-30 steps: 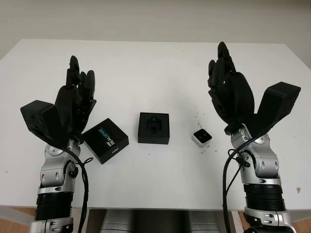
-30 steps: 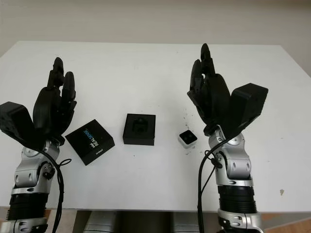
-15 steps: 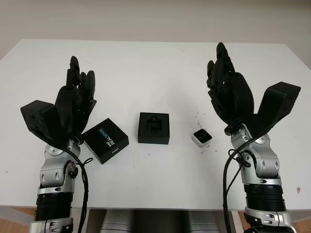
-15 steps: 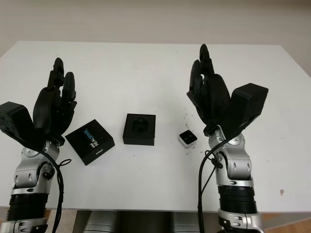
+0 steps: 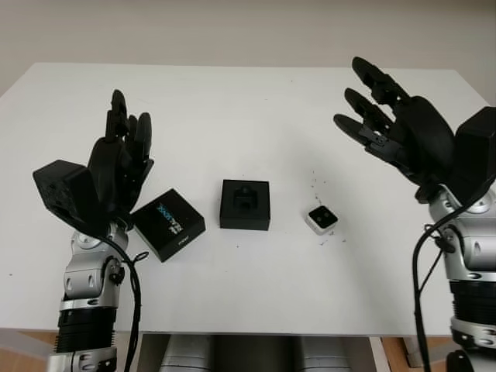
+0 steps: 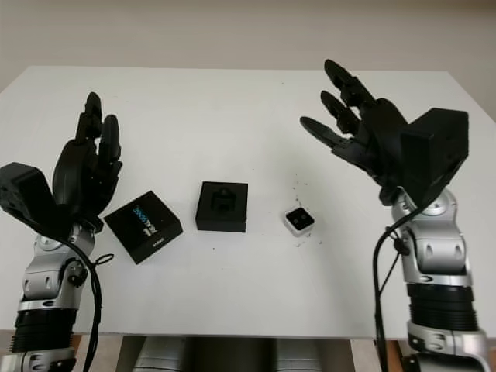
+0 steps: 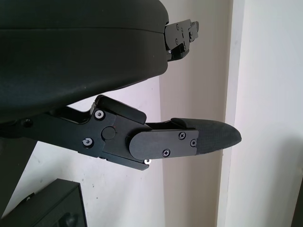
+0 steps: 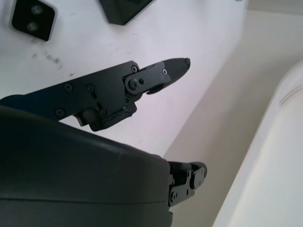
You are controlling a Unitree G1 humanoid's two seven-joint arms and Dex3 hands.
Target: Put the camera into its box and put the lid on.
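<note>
A small white camera (image 5: 322,219) with a black face lies on the white table (image 5: 232,116), right of centre. The open black box (image 5: 245,204) with a moulded insert sits at the table's middle. Its black lid (image 5: 169,223), printed with light lettering, lies to the left of the box. My left hand (image 5: 120,151) is open, raised above the table just left of the lid. My right hand (image 5: 384,116) is open, held high to the right of the camera and tilted toward the table's middle. In the right wrist view the camera (image 8: 32,19) and a corner of the box (image 8: 124,9) appear beyond the fingers.
A few dark specks (image 5: 316,184) mark the table near the camera. The table's front edge (image 5: 248,333) runs beneath both forearms.
My right hand has swung out to the right and tilted, fingers now pointing toward the table's middle. The left hand, camera, box and lid have not moved.
</note>
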